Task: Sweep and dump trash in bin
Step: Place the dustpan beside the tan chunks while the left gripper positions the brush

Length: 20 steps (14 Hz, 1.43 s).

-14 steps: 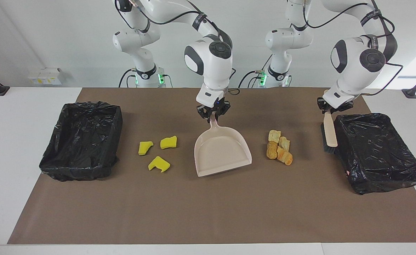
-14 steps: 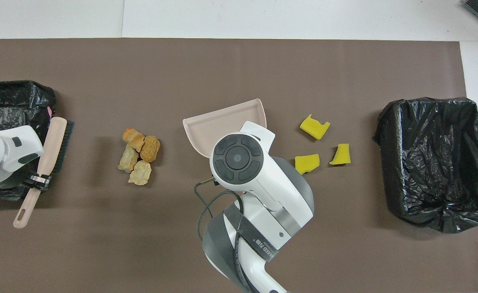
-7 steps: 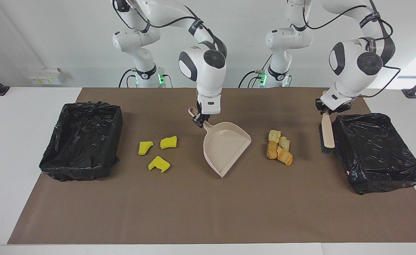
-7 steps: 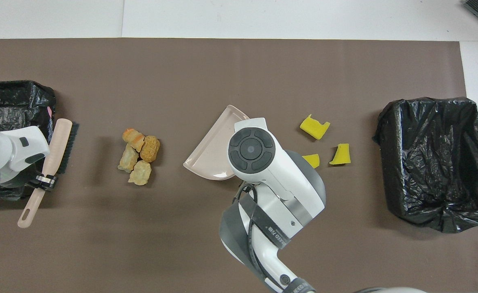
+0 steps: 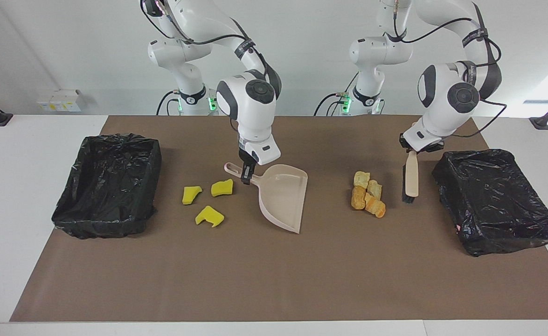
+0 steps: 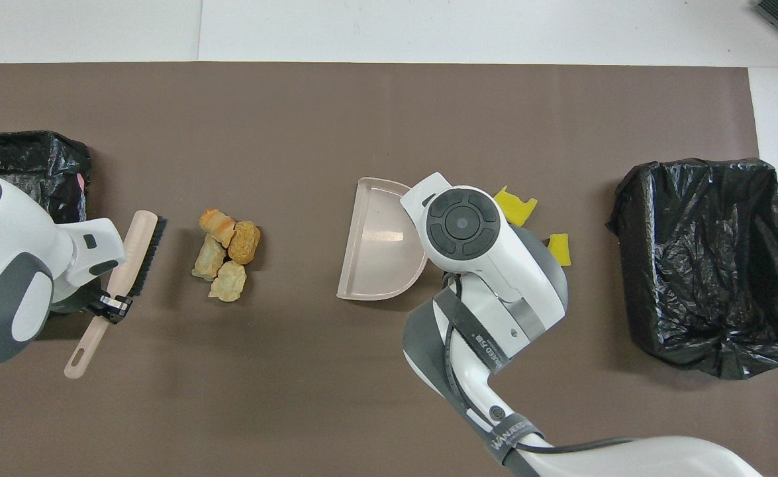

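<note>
Trash (image 5: 368, 194) in two heaps, bread between dustpan (image 5: 284, 196) and brush (image 5: 411, 176)

Your right tool (image 5: 246, 178) clamps the dustpan handle; left tool (image 5: 413, 148) clamps the brush. Set the pan's lip flat on the counter facing the bread, then sweep low. Sponges (image 5: 208, 201) lie near the other bin (image 5: 108, 186).

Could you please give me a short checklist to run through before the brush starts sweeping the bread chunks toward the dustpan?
1. Right claw shut on the dustpan handle: ok.
2. Left claw shut on the brush handle: ok.
3. Dustpan's open edge faces the bread chunks: ok.
4. Bread chunks lie between brush and dustpan: ok.
5. Dustpan lip flat on the mat: cannot tell.
6. Yellow sponge pieces beside the dustpan handle, out of the sweep path: ok.
</note>
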{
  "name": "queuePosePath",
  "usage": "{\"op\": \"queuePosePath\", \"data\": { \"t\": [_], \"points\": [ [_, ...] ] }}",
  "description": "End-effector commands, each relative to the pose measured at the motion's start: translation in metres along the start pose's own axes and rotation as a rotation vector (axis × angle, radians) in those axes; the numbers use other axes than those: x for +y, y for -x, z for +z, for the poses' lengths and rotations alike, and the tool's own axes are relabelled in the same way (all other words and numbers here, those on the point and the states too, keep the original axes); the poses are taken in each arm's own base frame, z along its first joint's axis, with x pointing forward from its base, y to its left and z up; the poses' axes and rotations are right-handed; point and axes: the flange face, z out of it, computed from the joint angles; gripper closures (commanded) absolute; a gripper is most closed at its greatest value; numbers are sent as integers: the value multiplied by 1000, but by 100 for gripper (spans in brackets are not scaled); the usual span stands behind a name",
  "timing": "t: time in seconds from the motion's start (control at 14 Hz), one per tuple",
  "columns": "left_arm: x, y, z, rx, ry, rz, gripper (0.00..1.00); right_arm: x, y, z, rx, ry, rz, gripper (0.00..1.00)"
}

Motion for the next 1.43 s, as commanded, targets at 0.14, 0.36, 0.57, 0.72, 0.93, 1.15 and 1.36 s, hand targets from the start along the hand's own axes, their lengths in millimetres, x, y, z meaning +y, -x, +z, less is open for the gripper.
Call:
{"op": "queuePosePath", "data": {
  "t": [0.14, 0.36, 0.57, 0.72, 0.93, 1.15, 1.36],
  "points": [
    [38, -16, 15, 5, 70, -146, 100, -3, -14, 20, -6, 30, -146, 100],
    [54, -17, 22, 0, 105, -197, 100, -2, -23, 32, 17, 51, -210, 100],
    [47, -12, 27, -11, 139, -229, 100, -10, -43, 41, 31, 59, -239, 100],
    [42, -12, 28, -9, 161, -275, 100, -12, -51, 42, 47, 74, -240, 100],
    [34, -11, 35, -7, 166, -317, 100, -12, -52, 44, 54, 79, -239, 100],
    [45, -13, 49, 3, 191, -382, 100, -11, -51, 44, 53, 77, -234, 100],
    [71, -25, 43, 59, 183, -339, 100, -14, -52, 43, 45, 68, -207, 100]
  ]
}}
